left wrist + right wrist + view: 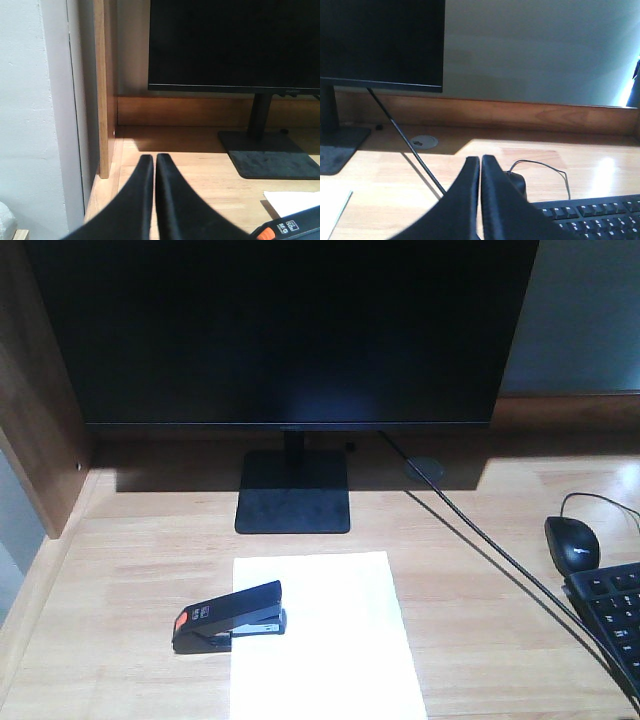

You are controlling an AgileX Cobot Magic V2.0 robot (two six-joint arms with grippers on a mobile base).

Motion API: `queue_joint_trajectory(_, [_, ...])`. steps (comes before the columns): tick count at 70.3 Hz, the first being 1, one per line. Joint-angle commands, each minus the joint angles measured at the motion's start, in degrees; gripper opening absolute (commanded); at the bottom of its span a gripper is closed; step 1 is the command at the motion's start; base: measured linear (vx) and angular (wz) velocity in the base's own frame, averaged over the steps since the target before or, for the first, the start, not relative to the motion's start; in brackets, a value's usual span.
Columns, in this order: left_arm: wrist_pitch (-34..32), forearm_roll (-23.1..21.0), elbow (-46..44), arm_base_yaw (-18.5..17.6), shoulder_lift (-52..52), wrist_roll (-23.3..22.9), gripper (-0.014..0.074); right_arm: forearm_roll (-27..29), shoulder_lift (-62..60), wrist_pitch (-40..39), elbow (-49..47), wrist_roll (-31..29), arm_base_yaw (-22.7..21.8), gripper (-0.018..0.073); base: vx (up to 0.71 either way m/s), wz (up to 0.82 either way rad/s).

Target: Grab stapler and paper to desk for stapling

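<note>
The black stapler (230,616) with its orange-red rear patch lies on the desk (130,570), its front end over the left edge of the white paper (322,635). The sheet lies flat in front of the monitor stand. In the left wrist view the stapler (287,230) and a corner of the paper (292,201) show at the bottom right, to the right of my left gripper (154,159), which is shut with nothing in it. My right gripper (480,160) is shut and empty too, above the desk (380,180); the paper (332,210) edge shows at lower left.
A black monitor (285,330) on a square stand (293,495) fills the back. A cable (470,530) runs diagonally past the round grommet (425,469). A black mouse (572,543) and keyboard (612,615) sit at right. A wooden side panel (35,410) bounds the left.
</note>
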Motion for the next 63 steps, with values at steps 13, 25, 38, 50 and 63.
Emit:
queue_joint_trajectory(13, [-3.8,-0.5,0.7,0.1,-0.8,-0.4,-0.0006,-0.1,-0.6,-4.9,0.3,2.1,-0.3,-0.001,0.0,0.0])
queue_joint_trajectory(25, [-3.8,-0.5,0.7,0.1,-0.8,-0.4,-0.0006,-0.1,-0.6,-4.9,0.3,2.9,-0.3,-0.001,0.0,0.0])
queue_joint_trajectory(38, [-3.8,-0.5,0.7,0.1,-0.8,-0.4,-0.0006,-0.1,-0.6,-4.9,0.3,2.9,-0.3,-0.001,0.0,0.0])
queue_joint_trajectory(50, [-3.8,-0.5,0.7,0.1,-0.8,-0.4,-0.0006,-0.1,-0.6,-4.9,0.3,2.9,-0.3,-0.001,0.0,0.0])
queue_joint_trajectory(63, [-3.8,-0.5,0.7,0.1,-0.8,-0.4,-0.0006,-0.1,-0.6,-4.9,0.3,3.0,-0.3,-0.001,0.0,0.0])
